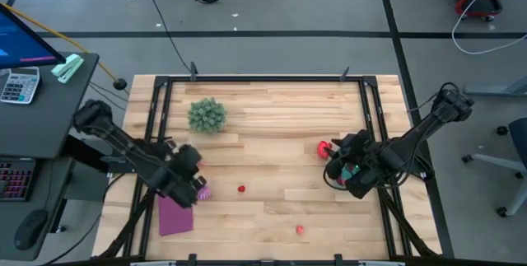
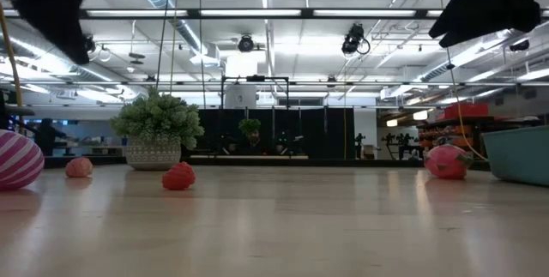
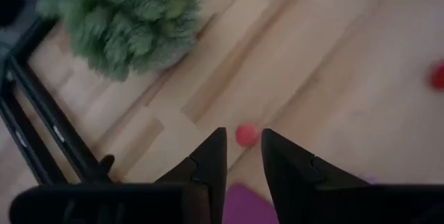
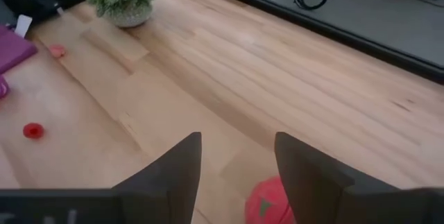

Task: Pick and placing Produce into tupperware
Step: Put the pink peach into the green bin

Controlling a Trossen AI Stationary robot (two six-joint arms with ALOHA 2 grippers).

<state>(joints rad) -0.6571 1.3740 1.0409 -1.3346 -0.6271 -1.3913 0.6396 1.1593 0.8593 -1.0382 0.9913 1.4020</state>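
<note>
Small red and pink produce pieces lie scattered on the wooden table: one mid-table point(image 1: 241, 189), one near the front edge point(image 1: 300, 230), and a larger red-pink round one point(image 1: 324, 148) beside the teal tupperware point(image 1: 352, 170), which my right arm mostly covers. My right gripper point(image 4: 236, 161) is open and hovers over that round piece point(image 4: 267, 203). My left gripper point(image 3: 243, 151) is open above the table, over the purple mat's far edge, with a small red piece point(image 3: 245, 134) just beyond its fingertips. The low view shows both grippers raised off the table.
A green spiky plant ball point(image 1: 206, 115) stands at the far left. The flat purple mat point(image 1: 174, 215) lies under the left arm, with a pink striped ball point(image 1: 202, 190) beside it. A black frame point(image 1: 263, 78) rims the table. Bare wood lies between the arms.
</note>
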